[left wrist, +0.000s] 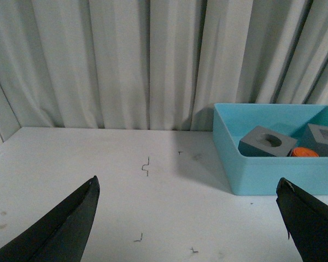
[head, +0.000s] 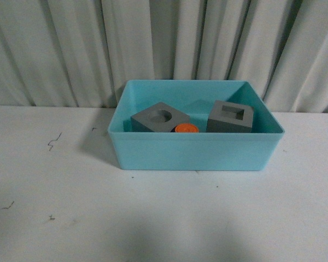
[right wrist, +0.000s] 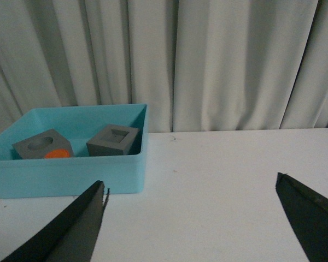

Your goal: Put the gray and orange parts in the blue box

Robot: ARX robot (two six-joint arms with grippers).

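The round-hole cube (head: 160,117), the square-hole cube (head: 231,116) and the orange cylinder (head: 186,129) all lay inside the blue box (head: 197,153). The cylinder sat between the two cubes, near the front wall and just beside the round-hole cube; whether it touched that cube could not be told. The square-hole cube looked a little tilted. By this, the task seemed to be complete.

The cubes looked like stiff matte plastic, probably light and not slippery. Their flat opposite sides would give the best hold. The cylinder was small and low, so it would need a grip across its round side, and it could roll away if pushed. The box looked rigid, with thin low walls; it would likely slide on the smooth white table (head: 164,218) if bumped.

The left gripper (left wrist: 188,218) was wide open and held nothing; its dark fingers (left wrist: 71,224) hung over bare table, well apart from the box. The right gripper (right wrist: 191,218) was also wide open and empty, near the box's corner but not touching it. A gray curtain (head: 164,43) hung behind.
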